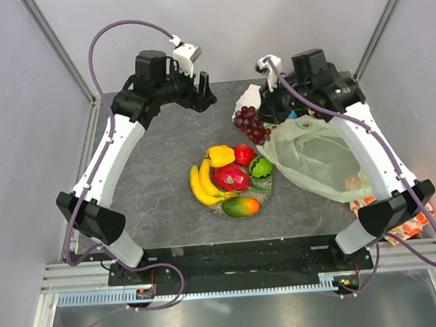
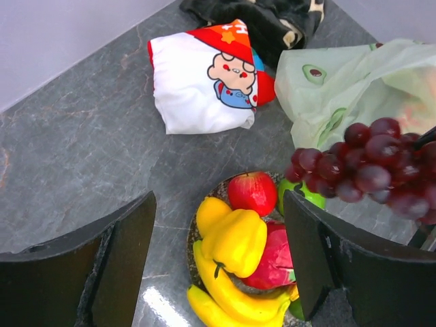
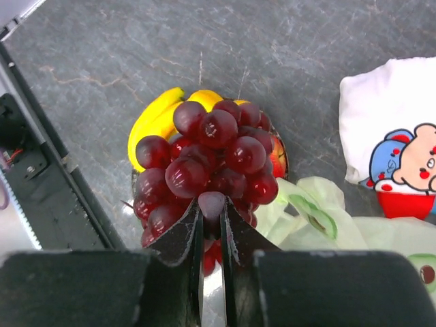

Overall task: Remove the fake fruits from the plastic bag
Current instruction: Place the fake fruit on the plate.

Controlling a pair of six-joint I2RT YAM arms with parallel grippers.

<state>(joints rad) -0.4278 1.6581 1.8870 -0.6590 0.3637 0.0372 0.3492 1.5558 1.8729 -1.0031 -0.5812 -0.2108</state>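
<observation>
My right gripper point(image 3: 211, 212) is shut on the purple grapes point(image 3: 208, 153), holding the bunch point(image 1: 251, 125) in the air beside the mouth of the pale green plastic bag point(image 1: 319, 164). An orange-red fruit point(image 1: 352, 182) shows through the bag's far end. The round dish point(image 1: 268, 190) holds the bananas point(image 1: 201, 183), yellow pepper point(image 2: 235, 238), red apple point(image 2: 252, 192), small watermelon point(image 1: 261, 167), dragon fruit point(image 1: 232, 177) and mango point(image 1: 241, 206). My left gripper point(image 2: 218, 204) is open and empty, raised above the table behind the dish point(image 1: 202, 93).
A folded white cartoon-printed cloth point(image 2: 204, 78) lies at the back of the table next to the bag. An orange patterned cloth point(image 1: 411, 226) sits under the right arm at the near right. Grey walls close in the back and sides.
</observation>
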